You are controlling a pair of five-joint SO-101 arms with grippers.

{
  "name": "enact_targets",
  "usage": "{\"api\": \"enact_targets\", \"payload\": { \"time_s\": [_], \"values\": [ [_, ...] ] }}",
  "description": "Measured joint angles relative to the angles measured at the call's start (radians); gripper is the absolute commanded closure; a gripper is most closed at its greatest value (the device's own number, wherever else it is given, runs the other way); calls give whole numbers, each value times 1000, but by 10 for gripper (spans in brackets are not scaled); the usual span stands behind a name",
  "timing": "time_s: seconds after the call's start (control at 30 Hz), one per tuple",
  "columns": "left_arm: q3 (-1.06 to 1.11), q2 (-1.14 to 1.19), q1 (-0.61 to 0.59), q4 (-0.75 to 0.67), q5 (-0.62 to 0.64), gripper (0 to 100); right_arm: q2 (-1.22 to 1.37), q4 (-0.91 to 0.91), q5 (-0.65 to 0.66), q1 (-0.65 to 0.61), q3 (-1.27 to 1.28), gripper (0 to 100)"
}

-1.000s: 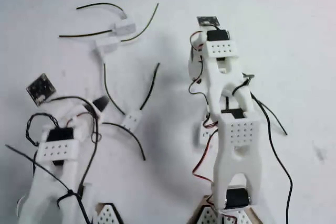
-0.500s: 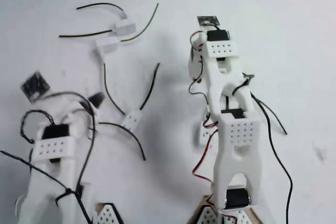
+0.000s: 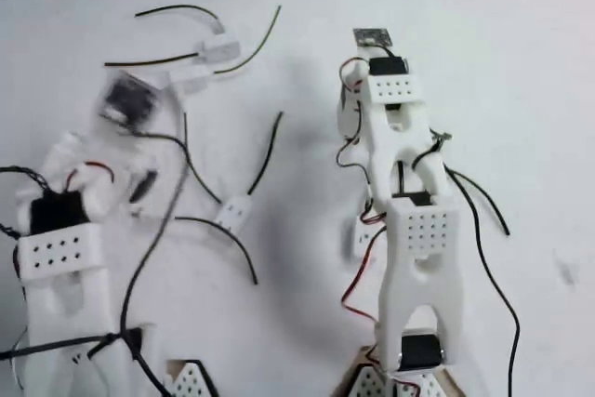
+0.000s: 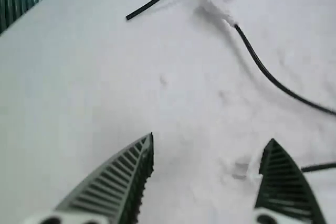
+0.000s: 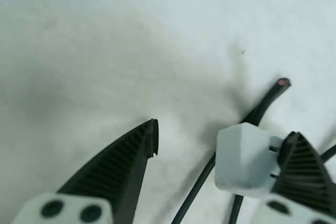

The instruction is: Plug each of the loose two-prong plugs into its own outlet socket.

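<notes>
Left gripper: on my feed the left gripper (image 4: pixel 210 140) has its jaws spread wide over the table (image 4: pixel 105 77), with a pale plug at the right finger's tip, jutting into the gap.
Right gripper: the right gripper (image 5: pixel 221 136) is just as wide apart and grips nothing; a pale plug (image 5: pixel 242 156) sits against the inner face of one finger.
Pale plug: it is blocky, and black wires run out from under it. I can't tell which way its prongs face.
Small plug: ahead of the left jaws lies a small plug (image 4: pixel 214 4), its long axis in line with the black wire (image 4: pixel 273 77) leaving its end.
Middle plug: the middle plug (image 3: pixel 232 213) lies between the two arms on a slant. One wire curves off toward the far edge, another toward the near edge.
Far plug: the far plug (image 3: pixel 221 46) lies beyond the left arm (image 3: pixel 56 248), just beside a second plug (image 3: pixel 191 76). Both are slanted, with wires fanning out.
</notes>
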Motion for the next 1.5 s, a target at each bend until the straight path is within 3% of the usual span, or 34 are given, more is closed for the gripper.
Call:
{"api": "enact_targets", "payload": {
  "time_s": [0.13,0.3,0.37,0.5,0.83,1.0,1.2,1.37,1.5],
  "values": [
    [81,0,52,0,-285,724,0,0,0,0,8,651],
    [176,0,72,-34,-537,907,0,0,0,2,9,651],
    [209,0,72,-83,-549,916,2,-8,0,6,9,651],
    [259,0,72,-137,-559,842,14,-15,0,9,14,651],
    [301,0,94,-141,-562,805,15,-14,0,9,14,651],
    [302,0,94,-123,-562,802,15,-14,2,9,14,651],
    [249,0,94,-9,-562,675,15,-18,2,9,14,651],
    [230,0,94,15,-577,736,15,-26,2,9,15,651],
    [282,0,94,-77,-578,762,15,-26,2,9,15,651]
  ]
}}
